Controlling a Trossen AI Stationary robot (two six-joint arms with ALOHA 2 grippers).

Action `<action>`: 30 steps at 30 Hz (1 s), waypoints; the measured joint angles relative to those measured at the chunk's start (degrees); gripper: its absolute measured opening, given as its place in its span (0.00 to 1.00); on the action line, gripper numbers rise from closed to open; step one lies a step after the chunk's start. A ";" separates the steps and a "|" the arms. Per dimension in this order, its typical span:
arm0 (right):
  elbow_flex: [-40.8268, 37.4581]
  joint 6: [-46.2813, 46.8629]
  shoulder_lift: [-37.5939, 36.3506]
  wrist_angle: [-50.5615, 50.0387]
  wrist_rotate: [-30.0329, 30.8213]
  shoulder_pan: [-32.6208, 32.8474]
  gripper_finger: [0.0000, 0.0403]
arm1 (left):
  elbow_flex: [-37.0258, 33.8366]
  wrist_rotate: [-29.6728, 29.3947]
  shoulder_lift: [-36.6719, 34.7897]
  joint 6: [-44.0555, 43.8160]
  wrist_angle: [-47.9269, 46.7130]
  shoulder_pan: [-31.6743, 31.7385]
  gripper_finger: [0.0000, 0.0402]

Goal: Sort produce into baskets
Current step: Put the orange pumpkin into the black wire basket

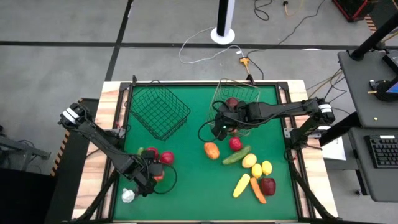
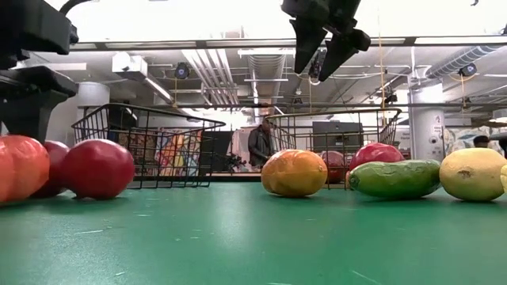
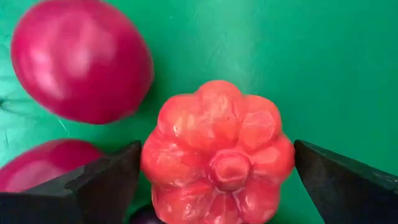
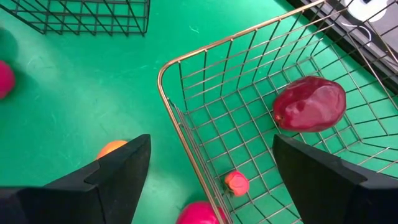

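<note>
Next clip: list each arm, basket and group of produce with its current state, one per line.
Left gripper: open, fingers either side of a ribbed red tomato on the mat.
Right gripper: open, empty, above the pale basket's rim.
Pale basket: upright, holds a dark red fruit and a small orange-red piece.
Dark basket: upright, nothing visible inside.
Loose produce: unsorted on the green mat.

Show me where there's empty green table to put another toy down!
The green mat is bare between the red fruits by the left gripper and the yellow banana-like piece. Crowded: the right side around the green cucumber, and near the pale wire basket under the right gripper.
</note>
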 joint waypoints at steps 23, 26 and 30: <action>0.00 -0.02 0.00 0.01 0.00 0.00 0.82 | 6.00 1.35 -1.38 4.78 -4.45 -0.07 0.81; 0.00 -0.31 0.00 0.02 0.00 0.00 0.81 | 11.06 0.01 -1.49 6.44 -9.44 -0.02 0.81; -0.01 -0.41 0.00 0.04 0.00 0.00 0.81 | 18.81 -4.66 -1.86 9.92 -15.65 -0.04 0.81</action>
